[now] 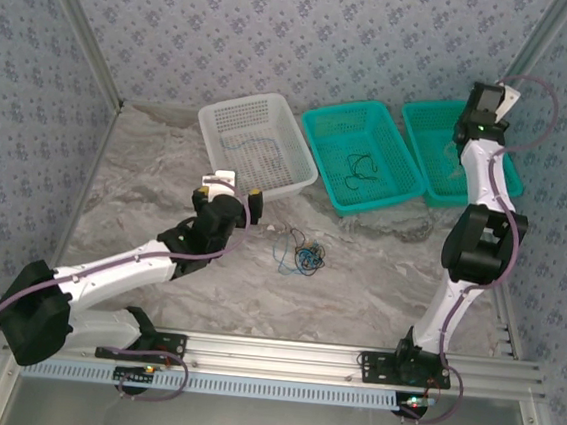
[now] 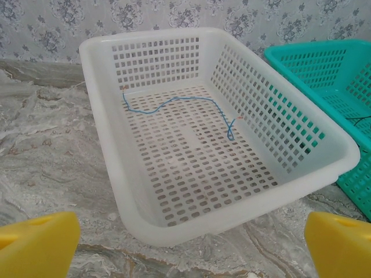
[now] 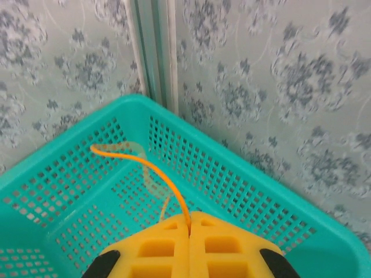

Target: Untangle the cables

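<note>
Progress partial: blue cable [image 2: 174, 103] lies in white basket [image 2: 324, 168], black cable [image 1: 360, 170] in teal basket [image 1: 324, 126]. Your right end effector [image 3: 189, 223] pinches orange cable [image 3: 145, 165] over far-right basket [image 3: 58, 168]. Your left end effector [image 2: 188, 246] is spread, with tangle [image 1: 301, 256] on bench [image 1: 376, 292] left to sort.

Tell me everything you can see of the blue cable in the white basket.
The blue cable is one thin, flexible wire, apparently plastic-coated, with small orange-looking tips. It lies loose and flat on the perforated floor of the white basket, toward its far end, in a wavy line ending in a small hook on the right. It is untangled; only the basket floor touches it.
</note>
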Robot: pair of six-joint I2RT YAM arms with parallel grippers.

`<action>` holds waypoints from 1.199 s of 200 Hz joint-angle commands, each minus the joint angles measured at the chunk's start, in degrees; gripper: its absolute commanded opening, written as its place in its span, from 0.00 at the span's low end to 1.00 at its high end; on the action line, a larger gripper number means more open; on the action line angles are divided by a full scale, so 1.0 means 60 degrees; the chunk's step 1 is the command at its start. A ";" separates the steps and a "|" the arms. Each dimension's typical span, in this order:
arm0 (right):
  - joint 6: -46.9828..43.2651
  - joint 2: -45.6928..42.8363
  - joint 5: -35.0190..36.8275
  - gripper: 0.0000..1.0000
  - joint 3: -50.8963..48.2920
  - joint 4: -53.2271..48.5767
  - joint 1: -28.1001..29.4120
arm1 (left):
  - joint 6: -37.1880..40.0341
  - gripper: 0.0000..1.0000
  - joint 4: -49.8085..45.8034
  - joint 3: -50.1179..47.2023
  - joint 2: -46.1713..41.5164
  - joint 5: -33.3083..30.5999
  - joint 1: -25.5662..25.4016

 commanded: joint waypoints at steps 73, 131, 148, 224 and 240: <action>0.0119 0.0868 -0.0333 0.00 0.0870 -0.0313 -0.0194 | -0.0216 0.99 -0.0326 0.0578 0.0201 -0.0001 0.0084; 0.0295 0.1493 -0.0182 0.70 0.0826 -0.0972 -0.0246 | -0.0405 0.99 -0.0541 0.0489 0.0069 0.0055 0.0089; 0.0276 0.0925 -0.0306 1.00 0.0160 -0.0752 -0.0140 | -0.0398 0.99 -0.0445 0.0427 0.0021 0.0182 0.0084; 0.1501 -0.2140 -0.1104 1.00 -0.3783 0.0218 0.0303 | -0.0818 0.99 -0.0204 0.0286 0.0102 0.0227 0.0277; 0.1750 -0.2753 -0.1410 1.00 -0.4480 0.0262 0.0469 | -0.0873 0.99 -0.0253 0.0324 0.0127 0.0378 0.0367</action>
